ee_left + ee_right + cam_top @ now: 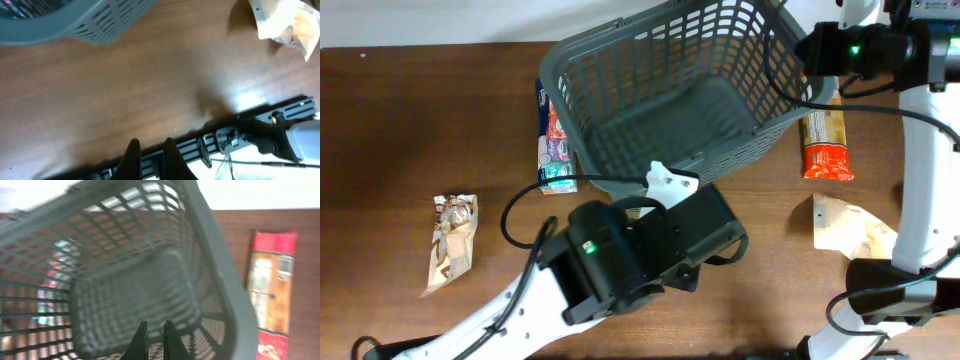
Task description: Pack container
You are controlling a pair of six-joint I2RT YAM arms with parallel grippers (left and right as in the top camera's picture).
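The dark grey lattice basket (620, 130) stands at the back middle of the table and is empty inside. It also shows in the left wrist view (75, 22) and fills the right wrist view (220, 275). My right gripper (155, 335) hangs over the basket's right side, pointing into it, with its fingers close together and nothing seen between them. My left gripper (150, 160) is high over the table, in front of the basket, fingers close together and empty. In the overhead view the left arm (620, 260) covers its own fingers.
A blue and red snack packet (553, 140) lies against the basket's left side. A red and orange packet (825, 140) lies to its right, also in the right wrist view (270, 290). A brown wrapper (453, 240) lies at the left, and a torn paper bag (850, 225) at the right.
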